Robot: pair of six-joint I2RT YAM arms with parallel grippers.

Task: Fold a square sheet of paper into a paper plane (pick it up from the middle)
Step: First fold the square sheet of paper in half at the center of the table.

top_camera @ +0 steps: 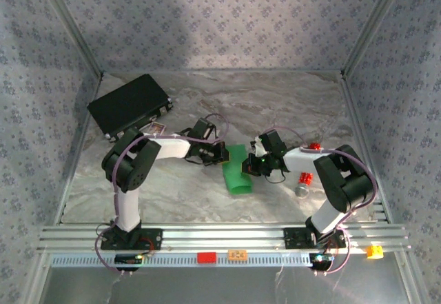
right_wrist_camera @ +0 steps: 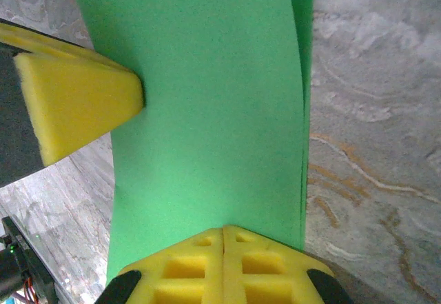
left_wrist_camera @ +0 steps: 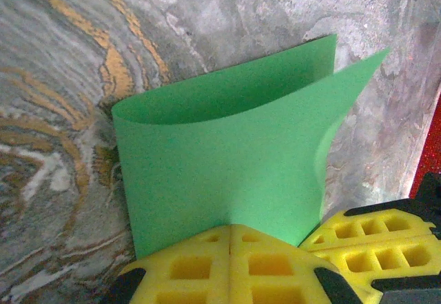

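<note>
Both clamped on bent sheet [top_camera: 238,176]: left gripper [left_wrist_camera: 230,236], right gripper [right_wrist_camera: 224,235]; black case [top_camera: 129,104] closed, far left.

Green square sheet of paper [top_camera: 237,172], doubled over, fold rounded

The left arm [top_camera: 131,173] and right arm [top_camera: 337,180] look alike: white tube links between bulky black joint housings, each trailed by a thin lilac cable [top_camera: 372,180] in loose loops. The left gripper [left_wrist_camera: 229,235] and right gripper [right_wrist_camera: 224,238] carry bright yellow fingers [left_wrist_camera: 279,245], blunt wedges moulded with square pockets, set on black mounts
</note>
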